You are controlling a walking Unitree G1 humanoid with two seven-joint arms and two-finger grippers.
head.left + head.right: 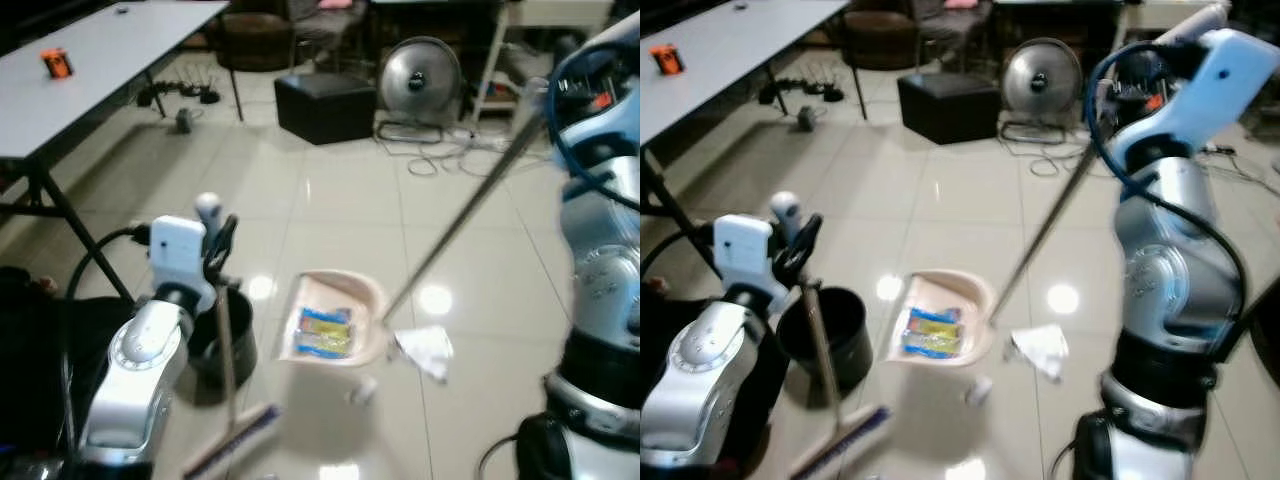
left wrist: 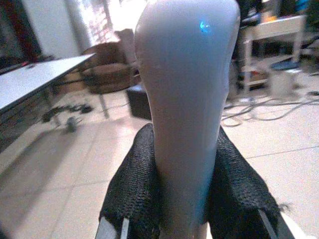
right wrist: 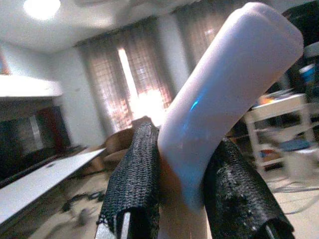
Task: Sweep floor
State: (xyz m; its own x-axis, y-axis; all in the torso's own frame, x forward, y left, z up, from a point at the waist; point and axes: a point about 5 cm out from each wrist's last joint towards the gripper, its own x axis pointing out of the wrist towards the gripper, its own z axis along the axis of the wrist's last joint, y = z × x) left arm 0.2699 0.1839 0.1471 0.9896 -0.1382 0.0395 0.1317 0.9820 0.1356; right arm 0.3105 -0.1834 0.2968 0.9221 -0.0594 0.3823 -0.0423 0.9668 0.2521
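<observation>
One blue-and-yellow wrapper lies in the cream plastic dustpan (image 1: 335,322) held above the glossy tiled floor (image 1: 330,200); a crumpled white paper (image 1: 424,350) waits on the floor by its handle side. Your left tool (image 2: 187,199) pinches the broom's pale handle (image 2: 187,94), your right tool (image 3: 187,199) pinches the dustpan's pale grip (image 3: 224,94). Judged partly done; paper remains.

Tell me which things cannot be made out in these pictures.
- Packet in the dustpan: print too blurred in both eye views.
- Small white object on the floor beside the crumpled paper: too small and blurred to name.
- Broom head: blurred, cut by the bottom edge.
- Orange item on the table: too small.
- Bin contents: dark inside.
</observation>
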